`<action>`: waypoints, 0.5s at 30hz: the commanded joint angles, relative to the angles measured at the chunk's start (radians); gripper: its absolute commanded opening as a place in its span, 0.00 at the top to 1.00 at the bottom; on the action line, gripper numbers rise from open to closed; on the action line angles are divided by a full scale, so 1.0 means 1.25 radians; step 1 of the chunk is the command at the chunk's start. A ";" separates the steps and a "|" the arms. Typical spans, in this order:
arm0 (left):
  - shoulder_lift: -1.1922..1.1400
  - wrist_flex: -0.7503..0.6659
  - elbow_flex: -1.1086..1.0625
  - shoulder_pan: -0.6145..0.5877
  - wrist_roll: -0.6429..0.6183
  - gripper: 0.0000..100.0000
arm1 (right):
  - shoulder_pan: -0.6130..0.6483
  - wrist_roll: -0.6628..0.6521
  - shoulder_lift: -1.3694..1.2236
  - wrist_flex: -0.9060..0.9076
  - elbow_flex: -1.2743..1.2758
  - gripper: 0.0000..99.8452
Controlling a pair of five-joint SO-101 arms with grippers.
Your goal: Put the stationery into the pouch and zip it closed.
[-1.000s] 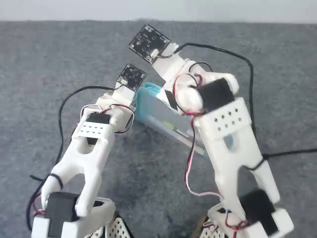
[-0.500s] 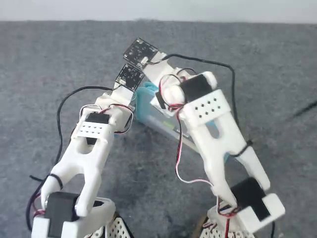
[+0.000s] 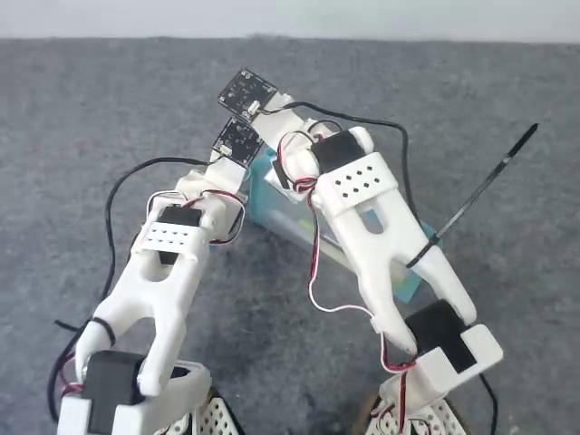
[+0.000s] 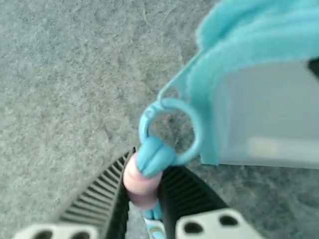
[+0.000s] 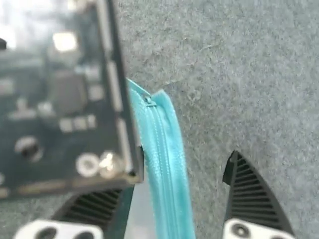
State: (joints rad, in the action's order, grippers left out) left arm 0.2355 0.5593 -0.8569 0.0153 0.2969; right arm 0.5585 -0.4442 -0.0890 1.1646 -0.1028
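Note:
The teal pouch [image 3: 272, 198] with a clear side lies on the grey carpet beneath both arms. In the left wrist view my left gripper [image 4: 146, 170] is shut on a pink and blue tag [image 4: 148, 162] that hangs from the ring [image 4: 170, 130] at the pouch's end [image 4: 259, 99]. My right gripper [image 5: 182, 174] is open and straddles the pouch's zipper edge [image 5: 160, 149] close to that same end. A pale shape shows through the clear side; I cannot tell what it is.
The left arm's camera board [image 5: 60, 94] sits right beside my right gripper, and the two boards [image 3: 246, 92] nearly touch in the high view. A black strap [image 3: 489, 192] sticks out from the right arm. Grey carpet [image 3: 82, 118] lies all round.
The right arm has swung left along the pouch toward the left gripper's end. The left arm has kept still, holding the tag.

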 commanded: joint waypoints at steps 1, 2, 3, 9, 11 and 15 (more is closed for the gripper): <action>0.005 0.009 0.007 -0.005 -0.006 0.99 | 0.004 0.005 -0.003 -0.023 -0.005 0.74; 0.005 0.009 0.007 -0.005 -0.006 0.99 | 0.004 0.005 -0.009 -0.021 -0.005 0.74; 0.005 0.009 0.007 -0.005 -0.006 0.99 | 0.003 0.005 -0.015 -0.017 -0.005 0.74; 0.005 0.009 0.007 -0.005 -0.006 0.99 | 0.007 0.007 -0.029 -0.018 -0.005 0.92; 0.005 0.009 0.007 -0.005 -0.006 0.99 | 0.004 0.010 -0.026 -0.018 -0.005 1.00; 0.005 0.009 0.007 -0.005 -0.006 0.99 | 0.002 0.010 -0.020 -0.014 -0.007 0.99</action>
State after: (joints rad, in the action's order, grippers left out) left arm 0.2355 0.5593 -0.8569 0.0138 0.2969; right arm 0.5600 -0.4442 -0.1381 1.1584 -0.1028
